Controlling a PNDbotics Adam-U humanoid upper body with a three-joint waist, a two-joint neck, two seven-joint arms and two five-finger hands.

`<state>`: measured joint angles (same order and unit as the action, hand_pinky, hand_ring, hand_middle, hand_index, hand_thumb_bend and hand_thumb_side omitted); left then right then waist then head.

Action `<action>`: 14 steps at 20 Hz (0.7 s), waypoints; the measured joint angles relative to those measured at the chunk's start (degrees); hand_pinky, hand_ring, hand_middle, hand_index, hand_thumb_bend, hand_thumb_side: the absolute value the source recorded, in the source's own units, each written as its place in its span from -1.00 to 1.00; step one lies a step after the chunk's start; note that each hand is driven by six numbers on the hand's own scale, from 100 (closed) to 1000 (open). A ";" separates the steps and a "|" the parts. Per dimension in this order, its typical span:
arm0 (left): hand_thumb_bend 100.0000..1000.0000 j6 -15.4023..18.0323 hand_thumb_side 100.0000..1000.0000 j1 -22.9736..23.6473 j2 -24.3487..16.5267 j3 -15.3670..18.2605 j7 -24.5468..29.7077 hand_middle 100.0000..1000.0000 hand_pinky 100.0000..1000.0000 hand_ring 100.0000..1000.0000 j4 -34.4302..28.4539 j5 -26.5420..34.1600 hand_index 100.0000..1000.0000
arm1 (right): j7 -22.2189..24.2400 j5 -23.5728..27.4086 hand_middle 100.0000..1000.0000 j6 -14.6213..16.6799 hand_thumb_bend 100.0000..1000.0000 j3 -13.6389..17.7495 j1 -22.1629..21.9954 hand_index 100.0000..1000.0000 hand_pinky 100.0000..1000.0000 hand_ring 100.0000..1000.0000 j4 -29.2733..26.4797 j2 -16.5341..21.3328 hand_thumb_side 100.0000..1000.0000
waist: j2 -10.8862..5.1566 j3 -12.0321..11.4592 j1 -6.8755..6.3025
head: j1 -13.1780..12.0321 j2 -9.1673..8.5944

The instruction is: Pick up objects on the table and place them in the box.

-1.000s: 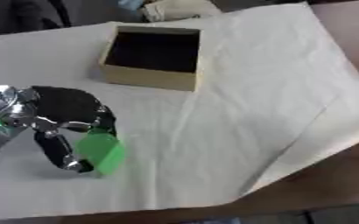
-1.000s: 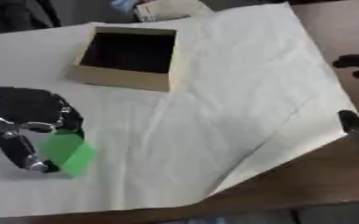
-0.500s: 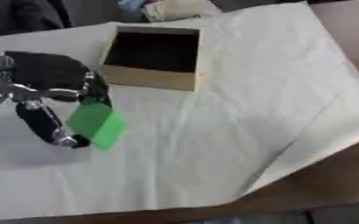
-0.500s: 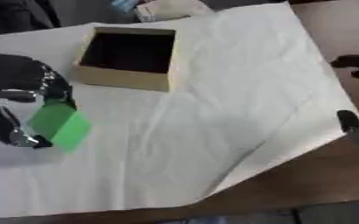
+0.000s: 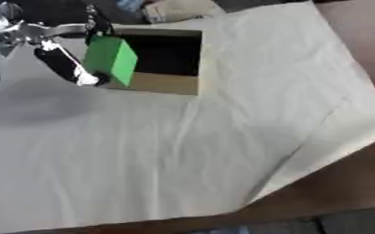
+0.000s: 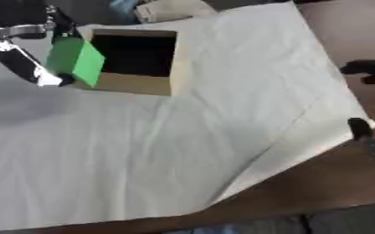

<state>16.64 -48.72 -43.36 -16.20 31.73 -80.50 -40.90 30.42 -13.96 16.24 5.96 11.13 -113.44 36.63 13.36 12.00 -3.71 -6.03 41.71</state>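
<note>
Item: green block (image 5: 110, 60). I have it pinched in my left hand (image 5: 43, 39), fingers (image 5: 66, 68) curled round it from the left and top. It is lifted off the table (image 5: 366, 183) and hangs at the left wall of the box (image 5: 163, 84), overlapping the near-left corner in both views. Its long axis runs roughly top to bottom in view, slightly tilted.

Item: box. Tan walls, dark open interior, lying on the cream sheet (image 5: 183, 151) toward the far left. I can make out nothing inside the dark opening.

Governing relation: the opening lies to the right of the block and a little farther away. I judge the block is at the rim rather than over the hollow, so the next move calls for a short carry rightward before letting go; released here, it could catch the left wall and tip outside.

Item: right hand (image 6: 368, 137). It shows only in the right eye view, as dark shapes at the right edge beside the sheet's corner, well apart from the box. Its fingers are set wide open. The left hand is clearly the nearer one and the one working.

View difference: the left eye view shows more of the left hand's silver parts; the right eye view adds the right edge and the idle hand.

Item: pale bundle (image 5: 179, 9) beyond the box, at the far edge. Not identified.
</note>
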 measured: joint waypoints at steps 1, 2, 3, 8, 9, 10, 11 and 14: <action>-0.90 -0.18 -0.46 -0.82 1.08 0.42 -1.22 -0.30 0.32 -0.06 2.29 -1.54 0.17 | 0.12 0.07 0.77 0.07 -1.00 -0.05 0.05 1.00 0.76 1.00 0.00 0.00 -0.91 | 0.01 0.25 0.00 | 0.02 -0.02; -0.90 -0.36 -0.46 -1.57 2.15 0.84 -2.43 -0.29 0.33 -0.06 4.50 -3.07 0.18 | 0.23 0.20 0.77 0.07 -1.00 -0.20 0.25 1.00 0.76 1.00 0.00 0.00 -0.91 | 0.01 0.56 0.00 | 0.05 -0.04; -0.90 -0.55 -0.46 -2.32 3.28 1.20 -3.67 -0.28 0.34 -0.05 6.60 -4.62 0.19 | 0.38 0.31 0.77 0.13 -1.00 -0.36 0.49 1.00 0.76 1.00 0.00 0.00 -0.90 | 0.03 0.84 0.00 | 0.08 -0.18; -0.90 -1.84 -0.42 -5.00 7.78 3.29 -10.27 -0.21 0.36 0.01 15.75 -12.09 0.25 | 1.06 0.74 0.77 0.29 -1.00 -0.89 1.00 1.00 0.76 1.00 0.00 0.00 -0.89 | 0.21 2.19 -0.04 | 0.08 -0.99; -0.83 -2.37 -0.38 -5.33 8.55 3.76 -11.85 -0.15 0.38 0.06 17.37 -13.48 0.31 | 1.21 0.88 0.77 0.32 -1.00 -1.04 1.05 1.00 0.76 1.00 0.00 0.00 -0.89 | 0.30 2.51 -0.05 | 0.05 -1.06; -0.78 -2.97 -0.35 -5.48 9.27 4.16 -13.52 -0.02 0.42 0.18 18.83 -14.85 0.42 | 1.34 0.97 0.77 0.38 -1.00 -1.07 1.18 1.00 0.76 1.00 0.00 0.00 -0.89 | 0.40 2.79 -0.06 | -0.01 -1.25; -0.78 -3.57 -0.35 -5.60 9.97 4.43 -15.16 -0.02 0.42 0.18 20.19 -16.10 0.42 | 1.42 1.02 0.77 0.41 -1.00 -1.08 1.36 1.00 0.76 1.00 0.00 0.00 -0.89 | 0.46 2.98 -0.07 | -0.07 -1.47; -0.60 -4.76 -0.25 -5.67 11.40 4.59 -18.60 0.16 0.48 0.32 23.23 -19.56 0.59 | 1.69 1.17 0.77 0.41 -1.00 -1.20 1.47 1.00 0.76 1.00 0.00 0.00 -0.88 | 0.49 3.20 -0.13 | -0.14 -1.54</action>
<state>11.88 -54.39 -31.95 -11.61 13.12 -57.27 -60.46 32.10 -12.79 16.65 4.75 12.59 -113.44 36.62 13.84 15.20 -3.84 -6.17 40.17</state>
